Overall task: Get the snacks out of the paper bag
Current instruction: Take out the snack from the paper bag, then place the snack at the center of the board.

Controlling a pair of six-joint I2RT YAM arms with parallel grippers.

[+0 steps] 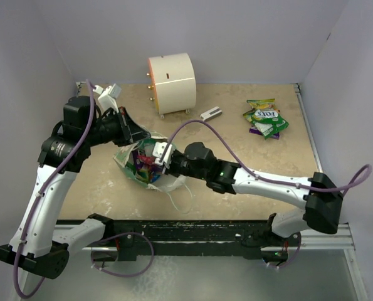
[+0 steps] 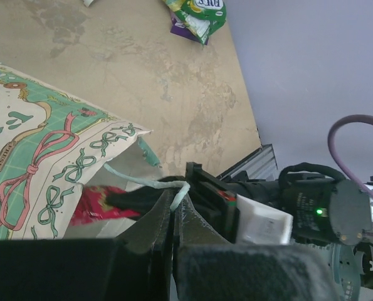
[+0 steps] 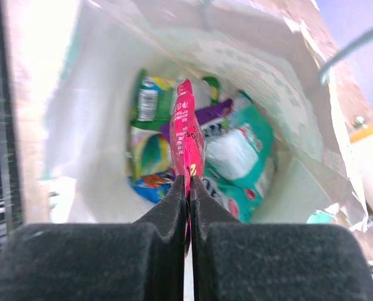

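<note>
The mint-green paper bag (image 1: 126, 158) lies at left centre, its mouth facing the right arm. My left gripper (image 1: 133, 133) is shut on its thin loop handle (image 2: 177, 195) and holds the bag's rim (image 2: 120, 135) up. My right gripper (image 1: 162, 157) is at the bag's mouth, shut on a pink-red packet (image 3: 187, 128) held edge-on. Several more snacks lie inside the white interior (image 3: 89, 132): teal (image 3: 244, 149), green (image 3: 148, 99) and purple (image 3: 212, 115) packets. Three or so snacks (image 1: 266, 118) lie in a pile on the table at the far right.
A white cylinder with an orange rim (image 1: 172, 82) stands at the back centre. A small grey-white block (image 1: 211, 113) lies to its right. Grey walls close the table on the left, back and right. The right arm (image 2: 311, 210) is close beside my left fingers.
</note>
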